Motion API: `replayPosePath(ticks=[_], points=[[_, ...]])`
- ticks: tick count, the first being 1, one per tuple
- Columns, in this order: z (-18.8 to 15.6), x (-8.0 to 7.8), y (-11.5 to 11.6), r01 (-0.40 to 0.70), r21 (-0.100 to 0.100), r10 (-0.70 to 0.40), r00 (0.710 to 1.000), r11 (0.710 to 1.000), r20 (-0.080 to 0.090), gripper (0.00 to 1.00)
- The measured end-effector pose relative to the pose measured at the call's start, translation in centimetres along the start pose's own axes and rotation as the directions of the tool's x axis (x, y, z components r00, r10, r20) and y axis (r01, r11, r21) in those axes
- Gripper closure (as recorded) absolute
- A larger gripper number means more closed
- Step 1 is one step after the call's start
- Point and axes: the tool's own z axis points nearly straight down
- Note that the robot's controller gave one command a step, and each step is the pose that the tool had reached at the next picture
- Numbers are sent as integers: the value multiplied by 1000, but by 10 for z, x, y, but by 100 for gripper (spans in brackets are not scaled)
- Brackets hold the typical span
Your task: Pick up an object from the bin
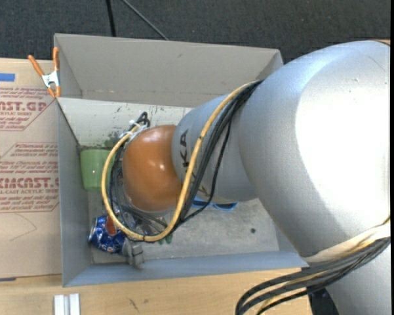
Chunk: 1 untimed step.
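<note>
My gripper [135, 252] reaches down into the front left corner of the bin, mostly hidden under the wrist's orange dome and cables. Right beside it, to its left, lies a crumpled blue packet [103, 235] with red and white print, touching or nearly touching the gripper. A pale green cup-like thing [91, 168] rests against the bin's left wall, farther back, partly covered by the dome.
The arm covers most of the bin from the right. A bit of a blue thing [217, 206] peeks out from under the arm near the bin's middle. Bare grey floor shows at the front right.
</note>
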Motion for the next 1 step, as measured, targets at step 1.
replayPosePath(ticks=[1], points=[[1,4,-3,-6,2,6,1000,1000,-14,100]])
